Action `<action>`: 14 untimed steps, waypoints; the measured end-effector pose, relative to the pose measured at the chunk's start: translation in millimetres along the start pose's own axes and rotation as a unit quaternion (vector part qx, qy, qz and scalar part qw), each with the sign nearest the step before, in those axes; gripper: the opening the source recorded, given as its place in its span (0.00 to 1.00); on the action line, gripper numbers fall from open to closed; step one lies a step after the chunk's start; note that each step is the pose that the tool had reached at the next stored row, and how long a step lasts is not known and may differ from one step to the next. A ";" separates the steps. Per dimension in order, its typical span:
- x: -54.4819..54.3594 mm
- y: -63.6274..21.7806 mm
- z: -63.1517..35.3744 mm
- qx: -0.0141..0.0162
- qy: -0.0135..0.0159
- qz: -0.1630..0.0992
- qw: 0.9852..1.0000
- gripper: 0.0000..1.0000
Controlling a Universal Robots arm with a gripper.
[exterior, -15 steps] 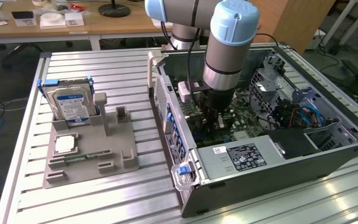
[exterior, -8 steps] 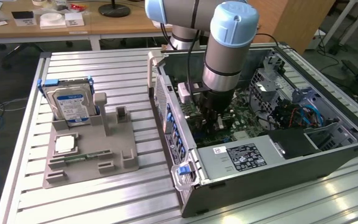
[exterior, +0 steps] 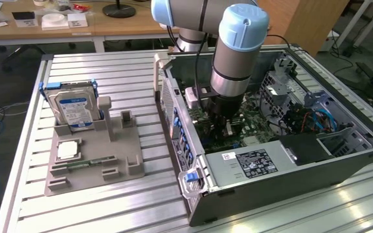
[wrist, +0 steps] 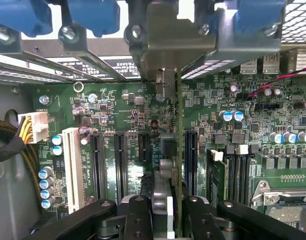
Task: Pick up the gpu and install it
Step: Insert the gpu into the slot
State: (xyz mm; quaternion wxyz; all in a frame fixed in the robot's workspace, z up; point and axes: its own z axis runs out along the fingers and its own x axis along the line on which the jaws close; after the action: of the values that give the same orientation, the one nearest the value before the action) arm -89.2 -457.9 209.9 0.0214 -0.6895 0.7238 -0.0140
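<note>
Gpu [wrist: 179, 150] held edge-on in hand [wrist: 165, 207] over motherboard [wrist: 122, 115].

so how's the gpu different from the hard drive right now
The gpu is a thin card held edge-on by the tool over the motherboard inside the case; the hard drive is a thick silver block standing in the grey holder outside the case.

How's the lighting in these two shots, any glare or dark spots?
Exterior view: bright glare streaks on the metal table, while the inside of the computer case sits in shadow under the arm. Wrist view: the green motherboard is evenly lit, with a washed-out white patch behind the blue clips.
</note>
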 end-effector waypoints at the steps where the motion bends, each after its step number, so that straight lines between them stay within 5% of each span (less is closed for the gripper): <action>1: 0.0 0.0 0.0 0.000 0.000 0.000 1.000 0.28; 14: 0.0 0.7 5.7 0.000 0.000 0.000 1.000 0.28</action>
State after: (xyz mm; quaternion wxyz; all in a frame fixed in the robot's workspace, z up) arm -89.6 -457.8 204.2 0.0213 -0.6895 0.7238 -0.0141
